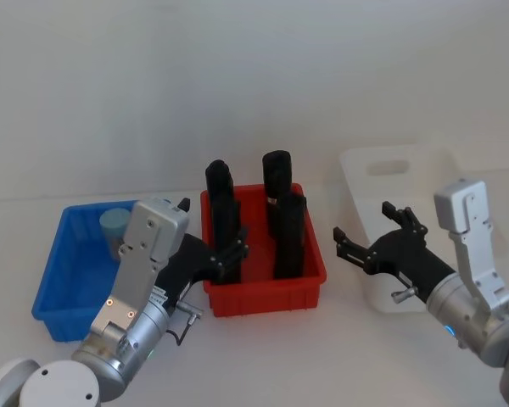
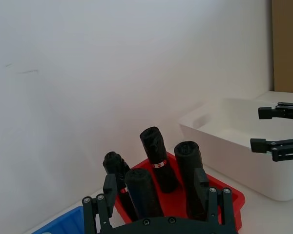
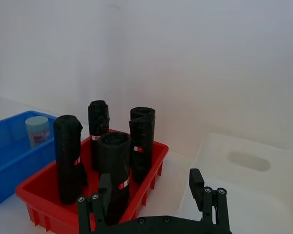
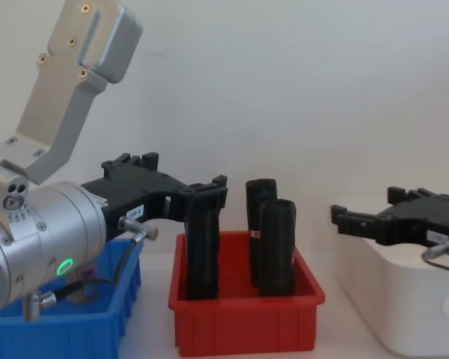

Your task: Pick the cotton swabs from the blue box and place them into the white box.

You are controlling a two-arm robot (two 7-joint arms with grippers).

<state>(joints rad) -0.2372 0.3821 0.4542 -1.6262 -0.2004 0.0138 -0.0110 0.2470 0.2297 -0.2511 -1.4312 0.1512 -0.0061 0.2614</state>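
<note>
Head view: the blue box (image 1: 68, 280) sits at the left end of the desk, the red bin (image 1: 263, 263) of four black rolls (image 1: 288, 237) in the middle, the white box (image 1: 399, 220) at the right end. One cotton swab tub (image 1: 114, 231) stands in the blue box's far right corner. The left gripper (image 1: 229, 250) hangs over the red bin's near-left corner, just right of the blue box, fingers spread and empty. The right gripper (image 1: 365, 242) hovers at the white box's left wall, also spread and empty.

Left wrist view: the left gripper's (image 2: 158, 200) two fingers stand apart with nothing between them; beyond them are the black rolls (image 2: 156, 158) in the red bin (image 2: 229, 200), a sliver of the blue box (image 2: 63, 224), and farther off the white box (image 2: 234, 141) with the right gripper (image 2: 278, 129) over it, its fingers parted.

Right wrist view: the right gripper's (image 3: 151, 195) fingers are apart and hold nothing. The cotton swab tub (image 3: 37, 130) stands upright in the blue box (image 3: 10, 156), beyond the red bin (image 3: 88, 195); the white box (image 3: 244, 185) lies just below the gripper.

Chest view: the left gripper (image 4: 202, 196) is level with the roll tops, above the red bin (image 4: 243, 321) rather than the blue box (image 4: 60, 329). The right gripper (image 4: 355, 217) hangs above the white box (image 4: 404, 299).

I judge the task to be at the reach stage, with no tub grasped. The next move is for the right gripper to shift leftward into the red bin, then reach around the black rolls.
</note>
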